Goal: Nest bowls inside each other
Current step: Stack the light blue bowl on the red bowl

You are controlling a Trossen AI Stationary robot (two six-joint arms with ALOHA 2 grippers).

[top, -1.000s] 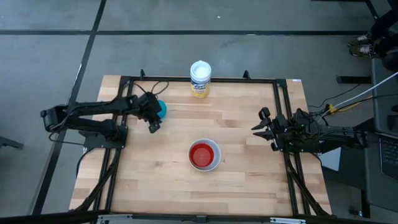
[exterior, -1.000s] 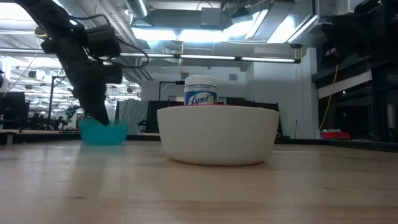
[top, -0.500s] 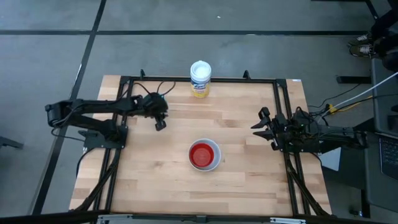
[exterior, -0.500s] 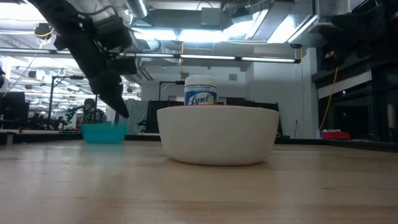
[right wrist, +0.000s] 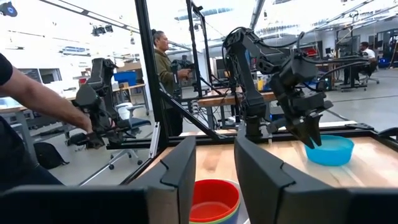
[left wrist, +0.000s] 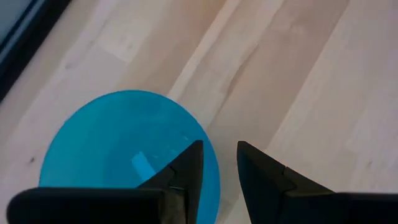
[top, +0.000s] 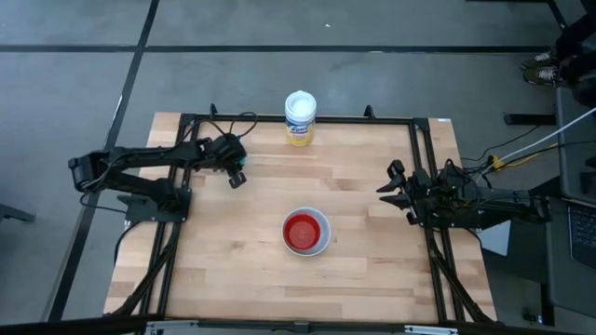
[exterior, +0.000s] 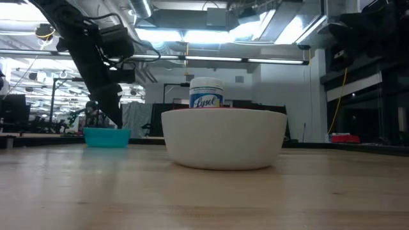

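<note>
The teal bowl (left wrist: 118, 155) stands on its base at the table's far left (exterior: 107, 137); in the high view my left arm covers it. My left gripper (left wrist: 219, 158) hangs open just above the bowl's rim, one finger over the inside and one outside (exterior: 117, 121), touching nothing. A white bowl (top: 321, 244) sits mid-table with a red bowl (top: 304, 232) nested in it; a green rim (right wrist: 217, 218) shows under the red one. My right gripper (right wrist: 214, 162) waits open at the right edge (top: 389, 184).
A white canister with a yellow label (top: 300, 117) stands at the far edge, behind the white bowl (exterior: 223, 137) in the low view. Black frame rails (top: 414, 149) run along the table's sides. Beyond the table, a person's arm (right wrist: 43, 99) and a standing person (right wrist: 163, 59) show.
My left gripper has come up from the teal bowl's rim, turned at the wrist and now hangs just over the bowl. The bowl, which stood higher on one side a second ago, now lies flat in the same place.
</note>
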